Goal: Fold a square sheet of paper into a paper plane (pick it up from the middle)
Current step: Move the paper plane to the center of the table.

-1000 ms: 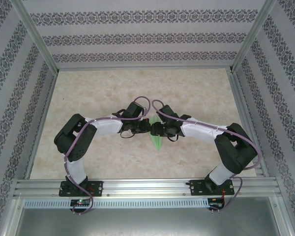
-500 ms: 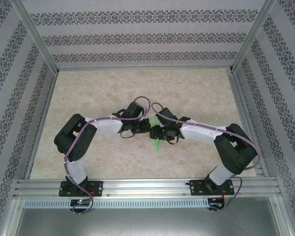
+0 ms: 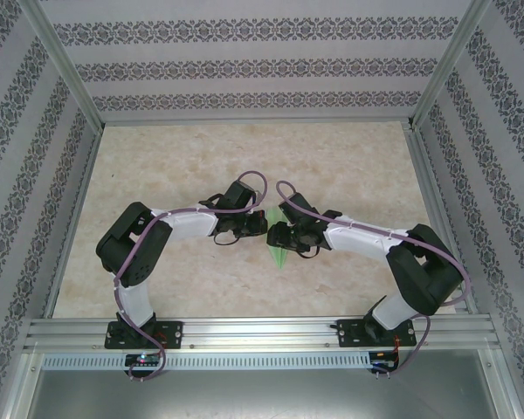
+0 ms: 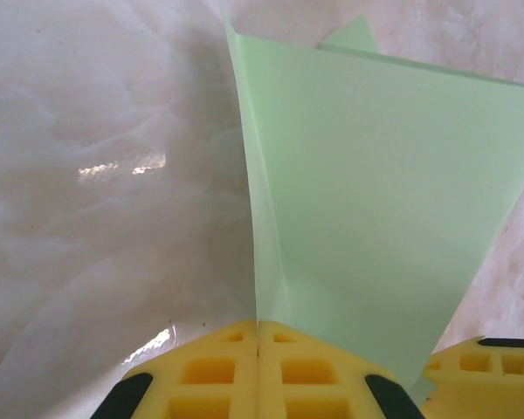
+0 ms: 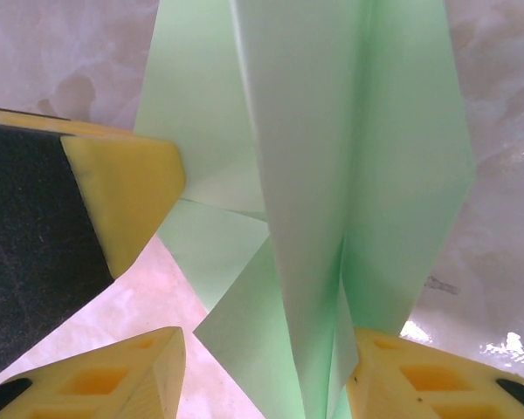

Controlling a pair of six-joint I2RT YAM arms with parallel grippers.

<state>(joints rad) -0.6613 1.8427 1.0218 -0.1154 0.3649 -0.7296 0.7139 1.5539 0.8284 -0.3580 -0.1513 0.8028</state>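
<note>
Left gripper point(image 4: 258, 353) pinches the paper plane point(image 4: 375, 192) at its centre crease (already dart-shaped). Right gripper point(image 5: 264, 358) straddles it, fingers apart. A late fold, I'd say, needing a squeeze next.

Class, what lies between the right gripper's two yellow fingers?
The right wrist view shows the folded paper plane there, close against one finger, with bare table beside the other.

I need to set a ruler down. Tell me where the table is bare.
Bare: the far half of the table, between the arms and the back wall; also the near strip between the two arm bases. Crowded: the centre, where the left end effector and right end effector meet at the paper plane.
</note>
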